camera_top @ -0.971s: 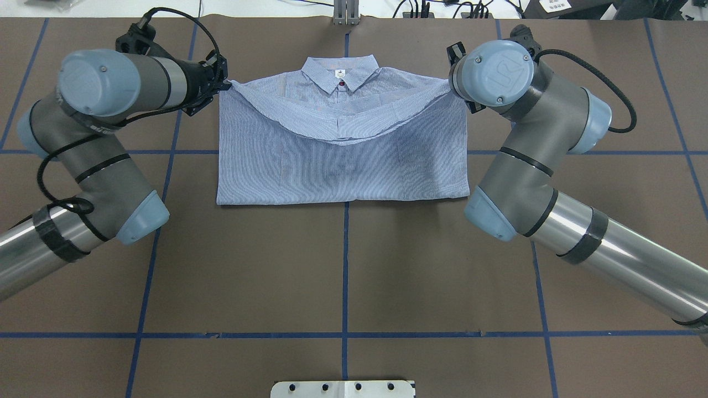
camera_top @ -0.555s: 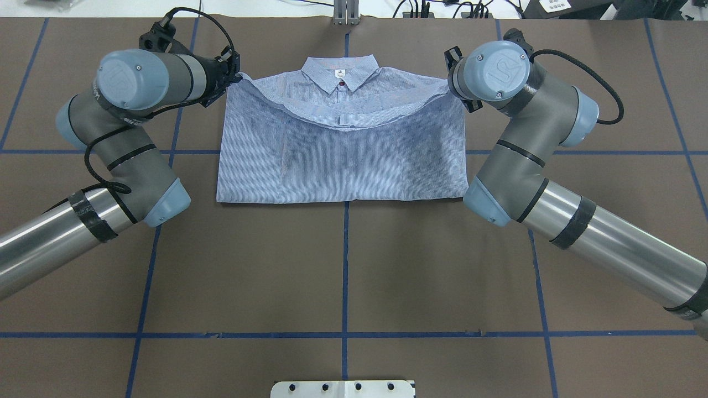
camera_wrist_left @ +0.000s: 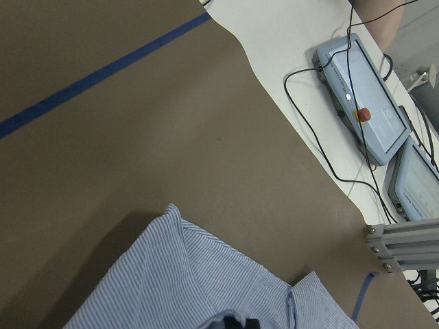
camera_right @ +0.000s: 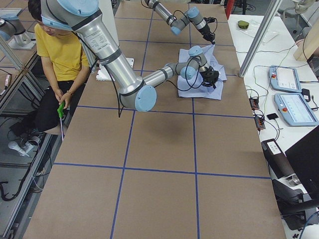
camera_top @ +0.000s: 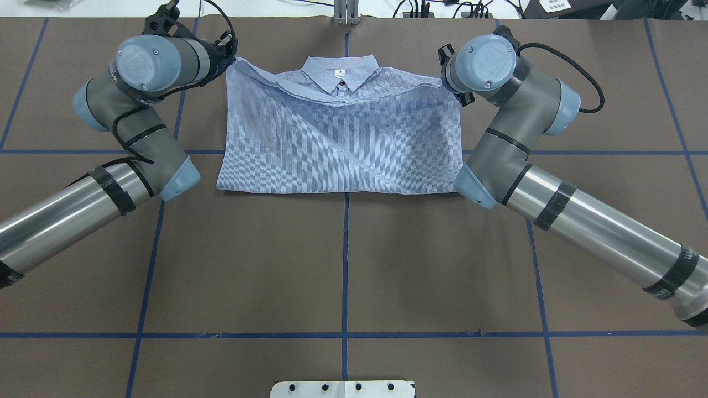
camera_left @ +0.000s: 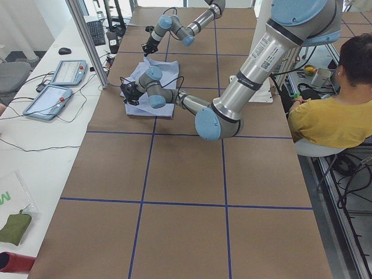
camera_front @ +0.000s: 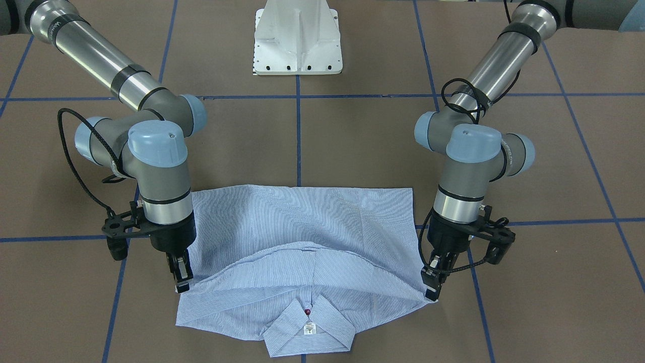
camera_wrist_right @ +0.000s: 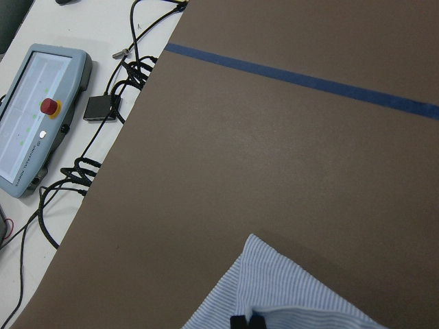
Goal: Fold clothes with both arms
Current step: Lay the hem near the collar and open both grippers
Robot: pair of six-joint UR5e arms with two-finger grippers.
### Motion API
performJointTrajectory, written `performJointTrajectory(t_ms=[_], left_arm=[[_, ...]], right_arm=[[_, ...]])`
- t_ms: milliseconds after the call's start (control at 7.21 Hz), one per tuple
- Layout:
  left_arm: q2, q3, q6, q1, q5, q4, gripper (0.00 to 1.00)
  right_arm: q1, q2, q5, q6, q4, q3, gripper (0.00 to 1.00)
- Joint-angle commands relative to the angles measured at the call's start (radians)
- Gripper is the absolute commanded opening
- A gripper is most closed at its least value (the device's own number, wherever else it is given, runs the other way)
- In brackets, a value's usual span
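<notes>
The clothes are one blue-and-white striped shirt [camera_top: 343,138] lying folded across the far middle of the table, its collar [camera_top: 340,74] towards the far edge. My left gripper [camera_top: 231,58] is shut on one corner of the folded-over layer, held a little above the table. In the front-facing view that left gripper [camera_front: 431,294] shows at the right, pinching the fabric. My right gripper [camera_front: 182,282] is shut on the opposite corner; overhead, its wrist hides it. The lifted edge [camera_front: 307,249] sags between the two grippers just short of the collar [camera_front: 308,330]. Both wrist views show striped cloth [camera_wrist_left: 199,288] [camera_wrist_right: 288,295] at the fingertips.
The white pedestal base [camera_front: 298,38] stands at the near edge of the table. Teach pendants [camera_wrist_left: 360,103] [camera_wrist_right: 34,116] and cables lie on the white bench beyond the far edge. An aluminium post [camera_top: 345,14] rises behind the collar. A seated person [camera_left: 331,116] is beside the table.
Both grippers have carried the folded layer's edge away from the robot, towards the collar. The sagging edge, earlier halfway down the shirt's chest, now hangs just below the collar.
</notes>
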Motion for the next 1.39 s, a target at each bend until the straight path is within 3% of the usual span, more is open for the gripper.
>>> performJointTrajectory(t_ms=[0,139,416,555,833,1110,1249], left_arm=[[-0.034,0.092,0.069,-0.01,0.032,-0.044,0.83],[-0.039,0.097,0.085,-0.01,0.032,-0.044,0.99],[-0.041,0.089,0.09,-0.014,0.031,-0.046,0.99],[-0.039,0.063,0.094,-0.027,0.02,-0.044,0.99],[-0.001,-0.032,0.148,-0.05,-0.071,-0.032,0.99],[0.141,-0.214,0.18,-0.067,-0.13,-0.03,0.98],[0.155,-0.251,0.18,-0.068,-0.13,-0.004,0.98]], right_arm=[[0.022,0.039,0.033,-0.034,0.054,-0.098,1.0],[0.032,0.04,0.045,-0.055,0.054,-0.099,1.0],[0.086,0.034,0.154,-0.095,0.063,-0.088,1.0],[0.086,0.031,0.156,-0.091,0.063,-0.051,1.0],[0.06,-0.109,0.19,-0.079,0.048,0.175,1.0],[-0.029,-0.302,0.173,-0.063,0.051,0.388,1.0],[-0.082,-0.334,0.132,-0.053,0.05,0.433,1.0]])
